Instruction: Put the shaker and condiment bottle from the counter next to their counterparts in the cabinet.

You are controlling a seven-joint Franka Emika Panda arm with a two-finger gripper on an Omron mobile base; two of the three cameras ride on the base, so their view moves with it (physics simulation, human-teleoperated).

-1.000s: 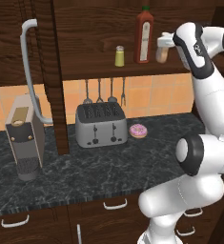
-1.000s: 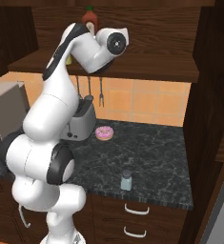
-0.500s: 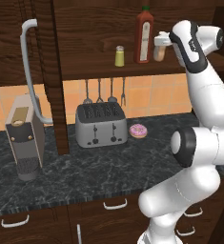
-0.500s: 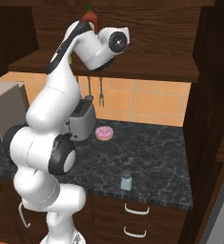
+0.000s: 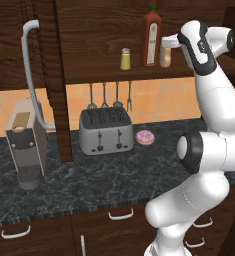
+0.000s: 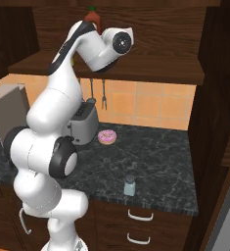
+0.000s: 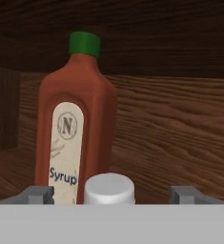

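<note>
In your left base view the arm reaches up to the cabinet (image 5: 104, 55) shelf, and the gripper (image 5: 168, 45) sits at the condiment bottle (image 5: 165, 56), which stands on the shelf just right of the tall red bottle (image 5: 150, 37). The yellow-green shaker (image 5: 125, 59) stands further left on the same shelf. Below, a toaster (image 5: 106, 131) and a pink doughnut (image 5: 144, 137) rest on the counter (image 5: 89, 185).

In your right base view the pale shaker (image 6: 129, 186) stands upright near the front edge of the counter, well apart from the doughnut. The arm hides most of the red bottle, leaving only its top.

In your hand view the bottle's whitish cap sits between the two fingertips (image 7: 37, 194), which stand apart on either side of it. They do not touch it.
</note>
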